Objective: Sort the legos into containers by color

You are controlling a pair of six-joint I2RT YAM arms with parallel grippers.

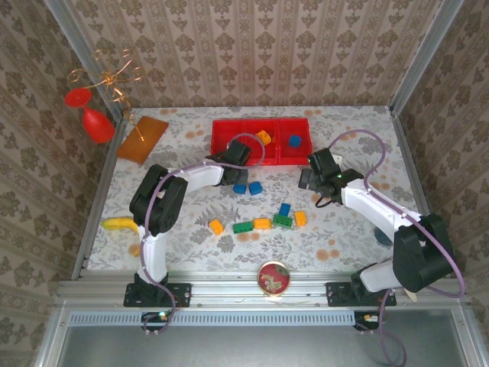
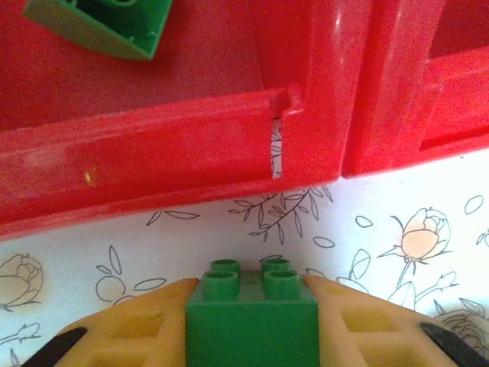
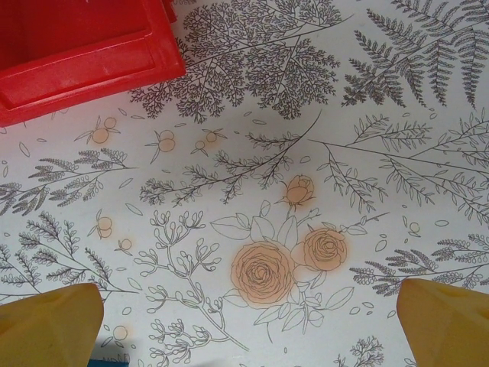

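Left gripper: clamped on a green brick, one yellow finger pressed to each side.
Held brick: studs face the red tray; it sits just short of the tray's near wall, over the floral tabletop. Whether it touches the tabletop cannot be told.
Right gripper: spread wide, its fingers at the two lower corners of the right wrist view with bare tabletop between them; nothing is held.
Left wrist view adds: a second green brick lying in the bin beyond that wall.
Top view adds: the left gripper at the tray's near edge and the right gripper near its right end; an orange brick in the middle bin, a blue brick in the right bin; loose bricks in blue, green and orange scattered between the arms.
Right wrist view adds: a corner of the tray at upper left.
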